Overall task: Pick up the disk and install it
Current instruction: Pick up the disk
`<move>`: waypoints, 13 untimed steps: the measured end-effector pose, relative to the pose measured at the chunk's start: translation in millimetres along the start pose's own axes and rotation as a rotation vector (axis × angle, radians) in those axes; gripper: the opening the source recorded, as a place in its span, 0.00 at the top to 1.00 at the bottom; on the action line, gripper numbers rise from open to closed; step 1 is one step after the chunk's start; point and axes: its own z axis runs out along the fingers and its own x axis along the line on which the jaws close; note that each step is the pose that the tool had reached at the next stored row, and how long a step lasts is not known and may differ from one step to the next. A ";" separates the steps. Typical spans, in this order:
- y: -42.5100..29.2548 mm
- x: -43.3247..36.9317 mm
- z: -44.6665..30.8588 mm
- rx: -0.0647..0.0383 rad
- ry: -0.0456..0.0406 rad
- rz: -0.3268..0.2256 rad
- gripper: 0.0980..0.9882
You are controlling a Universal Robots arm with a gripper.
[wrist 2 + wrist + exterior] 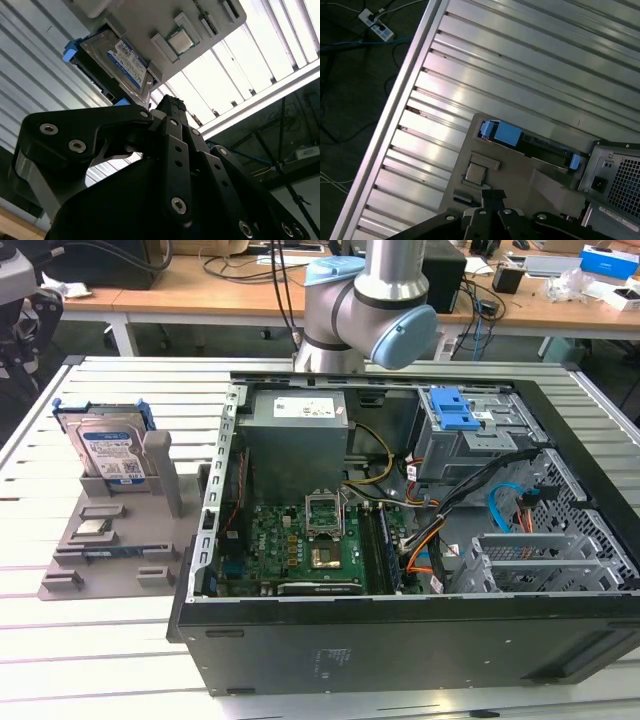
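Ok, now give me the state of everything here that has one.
disk: standing on edge in the grey holder, not gripped.
gripper: shut, empty, apart from the disk.
computer case: lying on its side, open, side panel off.
chip: lying flat on the holder.

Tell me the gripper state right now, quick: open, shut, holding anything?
Gripper: shut, holding nothing. The disk stands in the grey holder, apart from the gripper.
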 end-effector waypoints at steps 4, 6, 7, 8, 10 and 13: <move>0.0 0.0 0.0 -0.001 0.0020 -0.045 0.99; 0.0 0.0 0.0 -0.002 0.0037 -0.083 0.99; 0.0 0.0 0.0 -0.002 0.0044 -0.099 0.99; 0.0 0.0 0.0 -0.003 0.0048 -0.107 0.99; 0.0 0.0 0.0 -0.003 0.0057 -0.127 0.99; 0.0 0.0 0.0 -0.004 0.0076 -0.169 0.99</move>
